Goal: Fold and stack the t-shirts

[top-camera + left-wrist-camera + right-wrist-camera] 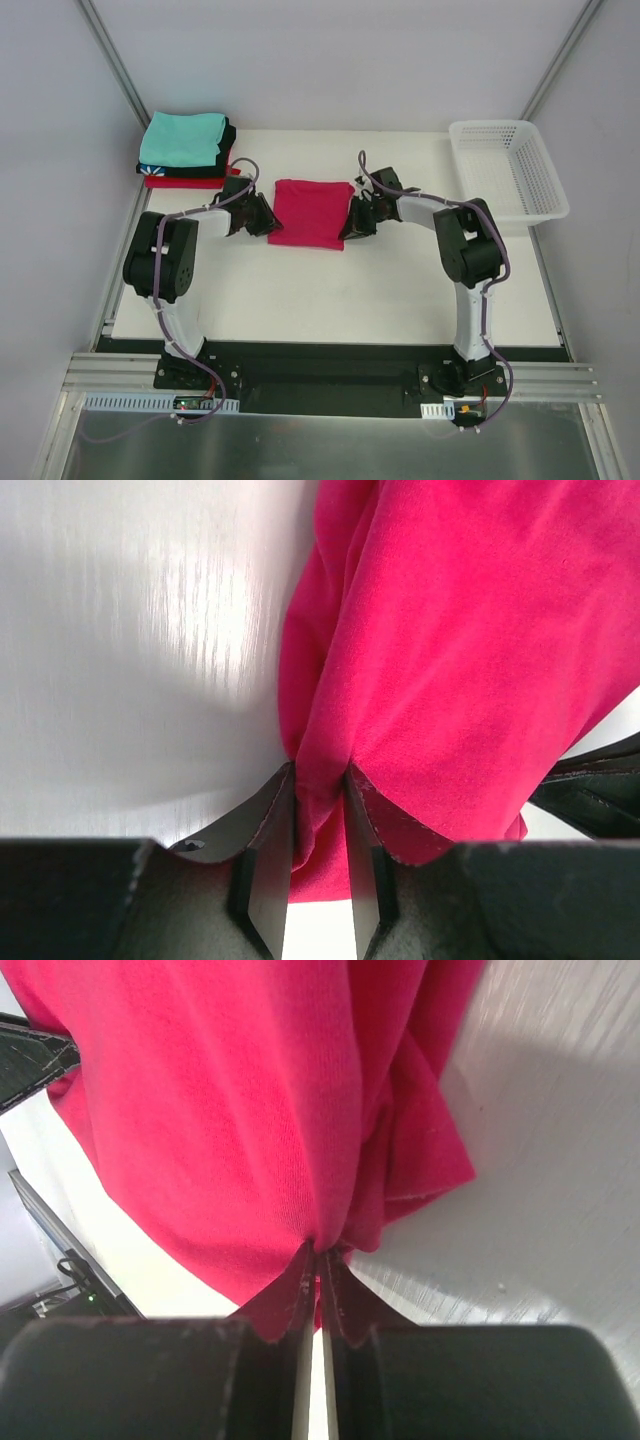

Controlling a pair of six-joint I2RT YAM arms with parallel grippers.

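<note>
You can see the pink t-shirt (pixel 312 213) lying in the middle of the table (pixel 400 290), folded into a flat block. Its two side edges are bunched up. Well apart, at the far left corner, sits a pile: teal t-shirt (pixel 183 138) on top, black t-shirt (pixel 226 143) under it, red t-shirt (pixel 185 182) at the bottom.

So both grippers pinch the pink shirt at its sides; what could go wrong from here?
1. The left gripper holds only a bunched edge of the pink shirt, so the cloth may slip out when lifted.
2. The right gripper pinches a thin fold, perhaps not every layer, so the fold may open.
3. The stack of folded shirts lies far to the left, and an uneven carry may land crooked.
</note>
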